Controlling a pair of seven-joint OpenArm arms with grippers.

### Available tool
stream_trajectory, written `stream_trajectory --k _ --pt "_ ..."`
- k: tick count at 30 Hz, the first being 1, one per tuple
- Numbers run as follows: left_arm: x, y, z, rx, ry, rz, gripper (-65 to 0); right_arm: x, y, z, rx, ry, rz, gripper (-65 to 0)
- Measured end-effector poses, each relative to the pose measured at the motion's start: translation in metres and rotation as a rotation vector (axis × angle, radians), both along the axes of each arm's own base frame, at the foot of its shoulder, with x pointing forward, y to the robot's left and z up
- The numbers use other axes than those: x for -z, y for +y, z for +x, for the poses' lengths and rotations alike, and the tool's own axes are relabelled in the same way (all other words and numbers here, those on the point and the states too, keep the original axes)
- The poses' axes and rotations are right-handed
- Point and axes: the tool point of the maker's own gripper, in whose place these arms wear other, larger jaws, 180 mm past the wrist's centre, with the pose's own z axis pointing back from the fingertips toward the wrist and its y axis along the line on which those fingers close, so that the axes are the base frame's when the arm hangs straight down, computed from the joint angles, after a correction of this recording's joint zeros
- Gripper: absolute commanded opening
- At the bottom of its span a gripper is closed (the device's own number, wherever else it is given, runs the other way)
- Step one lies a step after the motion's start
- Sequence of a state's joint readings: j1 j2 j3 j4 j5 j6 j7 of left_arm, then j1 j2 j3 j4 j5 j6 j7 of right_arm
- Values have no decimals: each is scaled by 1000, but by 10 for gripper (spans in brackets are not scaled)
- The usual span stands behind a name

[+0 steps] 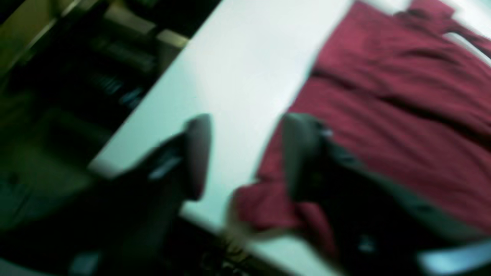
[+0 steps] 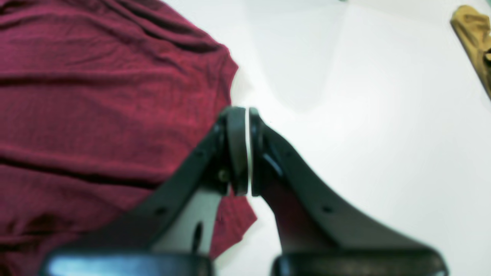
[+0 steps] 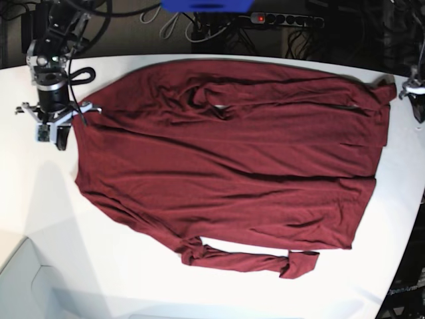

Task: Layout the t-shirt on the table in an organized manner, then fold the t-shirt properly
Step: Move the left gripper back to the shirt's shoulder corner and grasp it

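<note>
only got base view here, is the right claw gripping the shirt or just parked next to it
Observer: The right claw is shut with no cloth in it, only a thin white gap between the pads. It sits right at the shirt edge.
Operator: ok and the left claw, its cut off at my frame edge
Observer: The left claw is open and holds nothing. One finger is over the shirt's edge, the other over bare table.
Operator: anything else near the right claw
Observer: A tan thing shows at the upper right of the right wrist view. It is too cropped to tell what it is.
</note>
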State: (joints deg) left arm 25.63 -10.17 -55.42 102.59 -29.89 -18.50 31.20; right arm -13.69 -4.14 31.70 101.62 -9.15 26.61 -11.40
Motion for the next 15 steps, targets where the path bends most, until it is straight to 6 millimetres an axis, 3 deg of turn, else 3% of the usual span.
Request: stream_trajectory --k 2,8,12,15 --pt "7 4 -14 -30 24 -6 -211 0 0 0 1 0 -1 -650" --pt "61 -2 -36 -19 128 -117 -212 2 5 -1 4 0 19 -650" --pt "78 -8 -29 9 123 -166 -212 4 5 -3 5 6 18 -650" --pt "79 -8 -21 25 135 -135 -212 6 4 -5 7 14 18 -650"
